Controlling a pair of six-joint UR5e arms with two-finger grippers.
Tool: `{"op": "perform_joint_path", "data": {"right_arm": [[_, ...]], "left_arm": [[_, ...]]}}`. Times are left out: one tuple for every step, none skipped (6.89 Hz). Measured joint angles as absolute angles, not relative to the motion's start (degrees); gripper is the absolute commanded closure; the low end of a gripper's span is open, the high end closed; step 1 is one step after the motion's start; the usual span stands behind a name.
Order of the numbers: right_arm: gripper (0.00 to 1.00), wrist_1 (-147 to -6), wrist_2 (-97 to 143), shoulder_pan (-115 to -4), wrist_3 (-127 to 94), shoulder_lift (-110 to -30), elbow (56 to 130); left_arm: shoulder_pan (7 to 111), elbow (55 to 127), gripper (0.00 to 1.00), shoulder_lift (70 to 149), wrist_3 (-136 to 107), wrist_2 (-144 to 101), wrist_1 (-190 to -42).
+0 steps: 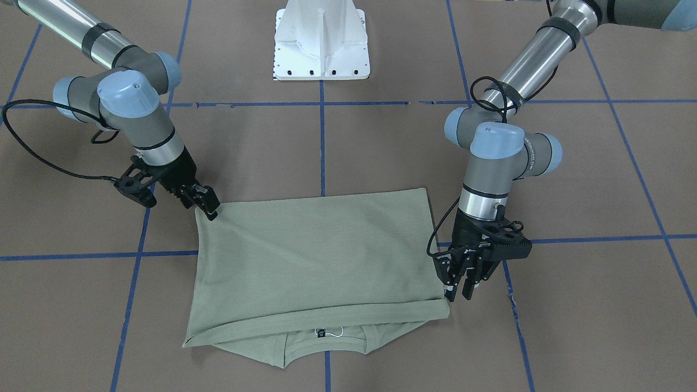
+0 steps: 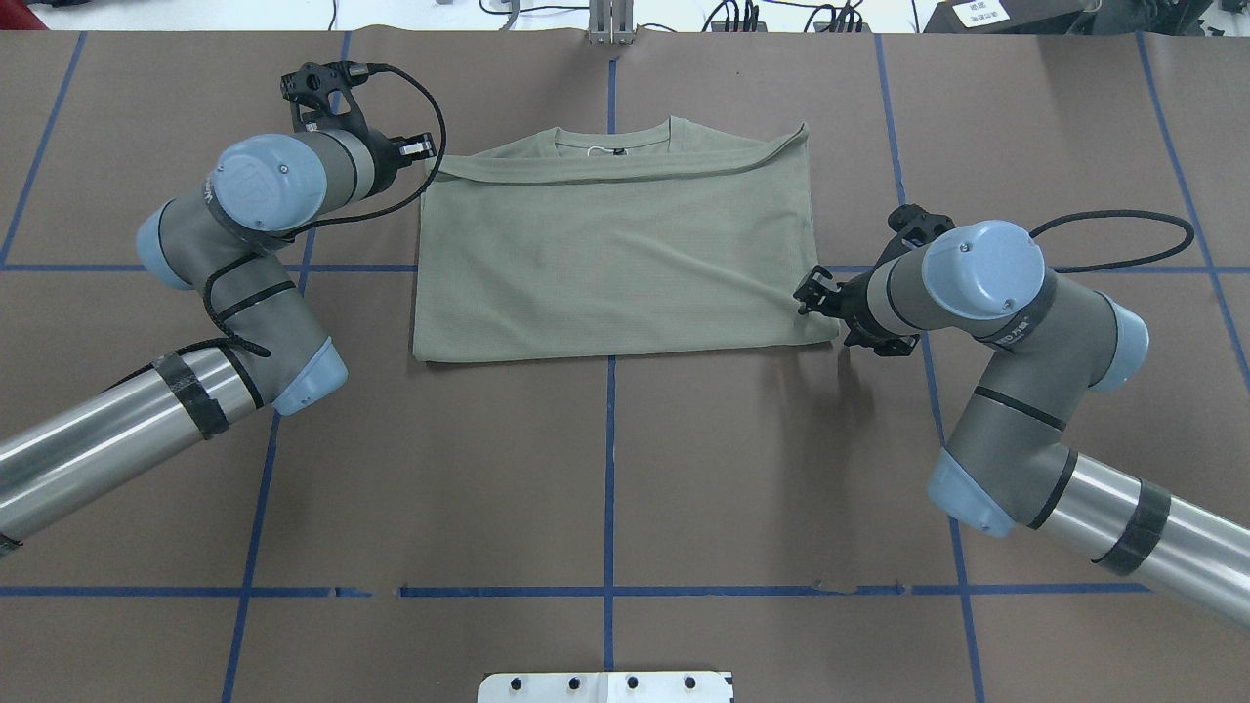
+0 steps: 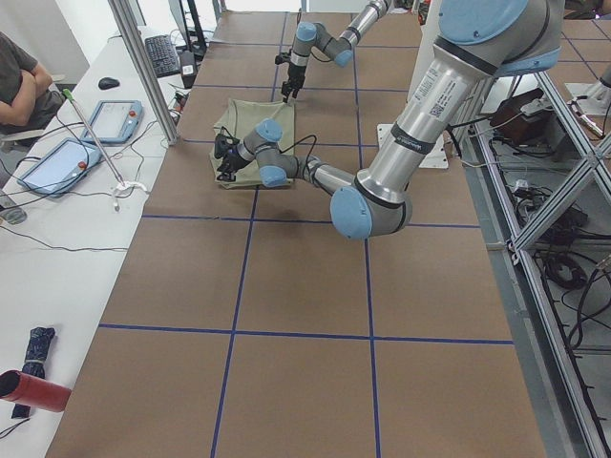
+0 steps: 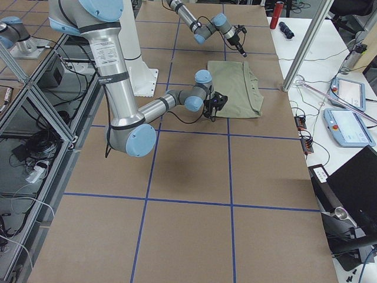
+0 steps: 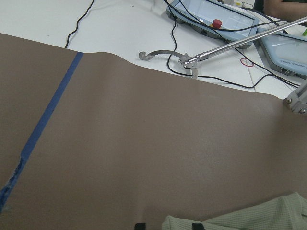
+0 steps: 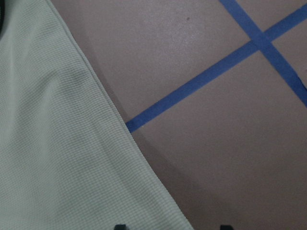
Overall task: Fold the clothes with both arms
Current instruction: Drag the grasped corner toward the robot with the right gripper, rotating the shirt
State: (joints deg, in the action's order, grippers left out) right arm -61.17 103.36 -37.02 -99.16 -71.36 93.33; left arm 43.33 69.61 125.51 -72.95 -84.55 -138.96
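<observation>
The left end effector (image 1: 458, 291) hangs fingers-down and released, its 2 fingers spread apart. It is just beside the shirt's corner at the collar end, and its wrist view shows that corner of cloth lying between the fingertips. The right end effector (image 1: 210, 210) is also released, with its fingertips well apart in its own wrist view. It tilts down onto the shirt's edge by the diagonally opposite, robot-side corner, touching the cloth or very nearly. Neither one is grasping anything.

The shirt (image 1: 316, 261) lies flat in the middle of the desk (image 1: 572, 337), folded to a rough rectangle with the sleeves out of sight. Its lower part is laid over the body, so the collar (image 1: 326, 348) and neck label (image 1: 321, 332) peek out on the side away from the robot. It straddles the central blue tape (image 1: 322, 147).

The likely risks from here:
- **Thin bite:** only the edge of the cloth sits between the fingers on either side, so a pinch could slip off.
- **Wrong layers:** a pinch could catch just the top layer, and the stacked layers would peel apart on lifting.
- **Skewed fold:** the 2 grips sit on diagonal corners, so uneven lifting could twist the rectangle or drag it across the desk.
</observation>
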Motion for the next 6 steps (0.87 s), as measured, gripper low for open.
{"op": "perform_joint_path", "data": {"right_arm": [[1.00,-61.2,103.1,-36.8,-99.2,-71.4,93.3],[1.00,-61.2,103.0,-36.8,-99.2,-71.5,93.4],[1.00,-61.2,103.2,-36.8,-99.2,-71.7,93.9],[1.00,-61.2,103.4,-36.9,-99.1,-71.9,94.8],[1.00,-61.4,103.9,-37.0,-99.1,-72.4,96.5],[1.00,-61.7,105.2,-37.0,-99.1,-74.6,100.4]], "left_arm": [[43.3,69.6,0.57,125.5,-72.9,-84.6,-139.0],[43.3,69.6,0.57,125.4,-72.9,-84.6,-139.0],[43.3,69.6,0.57,125.2,-72.9,-84.6,-139.0],[43.3,69.6,0.57,124.9,-72.9,-84.6,-139.0],[43.3,69.7,0.57,124.9,-72.9,-84.5,-139.0],[43.3,70.1,0.57,124.8,-72.9,-84.6,-139.0]]}}
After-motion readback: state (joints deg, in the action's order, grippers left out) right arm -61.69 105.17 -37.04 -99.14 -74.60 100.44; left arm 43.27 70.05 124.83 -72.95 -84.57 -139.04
